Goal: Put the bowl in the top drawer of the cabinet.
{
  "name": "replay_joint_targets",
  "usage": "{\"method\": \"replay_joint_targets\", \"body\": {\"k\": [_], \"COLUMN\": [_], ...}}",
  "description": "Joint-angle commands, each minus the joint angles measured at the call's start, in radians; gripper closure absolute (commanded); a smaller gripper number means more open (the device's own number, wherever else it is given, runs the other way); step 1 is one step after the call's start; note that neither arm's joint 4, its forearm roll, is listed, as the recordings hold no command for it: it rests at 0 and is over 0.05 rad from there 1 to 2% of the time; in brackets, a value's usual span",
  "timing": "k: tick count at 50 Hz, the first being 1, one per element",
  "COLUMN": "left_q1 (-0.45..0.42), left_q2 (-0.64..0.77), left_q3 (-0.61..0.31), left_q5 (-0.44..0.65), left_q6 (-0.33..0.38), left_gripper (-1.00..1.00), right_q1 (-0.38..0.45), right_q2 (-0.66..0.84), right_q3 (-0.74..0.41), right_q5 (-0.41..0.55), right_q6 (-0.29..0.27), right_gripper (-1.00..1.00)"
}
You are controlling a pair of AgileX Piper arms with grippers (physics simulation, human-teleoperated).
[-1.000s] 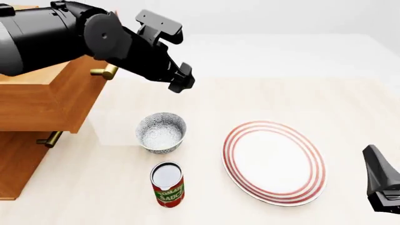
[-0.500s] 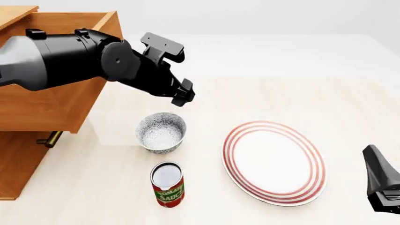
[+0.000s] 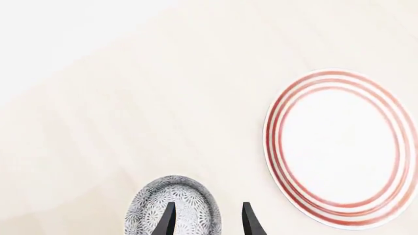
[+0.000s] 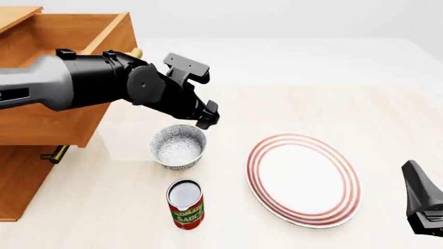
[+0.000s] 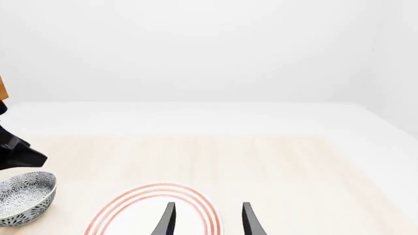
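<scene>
The speckled bowl (image 4: 178,146) stands upright on the table in front of the cabinet (image 4: 17,181). The top drawer (image 4: 49,116) is pulled out, its inside open from above, and its brass handle (image 4: 135,52) peeks out behind my left arm. My left gripper (image 4: 206,117) hovers open just above the bowl's far right rim. In the left wrist view the bowl (image 3: 173,208) lies partly under one of the fingers (image 3: 166,223). My right gripper (image 4: 422,205) stays open at the table's near right. Its wrist view shows the bowl (image 5: 23,198) off to one side.
A red-ringed white plate (image 4: 303,179) lies right of the bowl, and it also fills much of the left wrist view as the plate (image 3: 336,147). A tomato sauce can (image 4: 185,204) stands just in front of the bowl. The lower drawer's handle (image 4: 54,154) juts out below the top drawer.
My left gripper has moved away from the drawer's handle and come down and slightly right, close over the bowl's far rim. The right arm has not moved.
</scene>
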Motion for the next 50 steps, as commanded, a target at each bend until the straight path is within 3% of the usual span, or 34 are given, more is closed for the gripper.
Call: {"method": "replay_joint_targets", "body": {"k": [1,27,50], "left_q1": [-0.005,0.021,-0.004], "left_q2": [0.028,0.068,0.163], "left_q3": [0.021,0.051,0.123], "left_q5": [-0.028,-0.069,-0.179], "left_q6": [-0.014,-0.001,-0.061], "left_gripper": [-1.0,-1.0,-1.0], "right_q1": [0.0,0.0,0.0], "right_q2": [0.0,0.0,0.0], "right_q3": [0.0,0.0,0.0], "right_q5": [0.0,0.0,0.0], "right_q6": [0.0,0.0,0.0], "right_gripper": [-1.0,-1.0,-1.0]}}
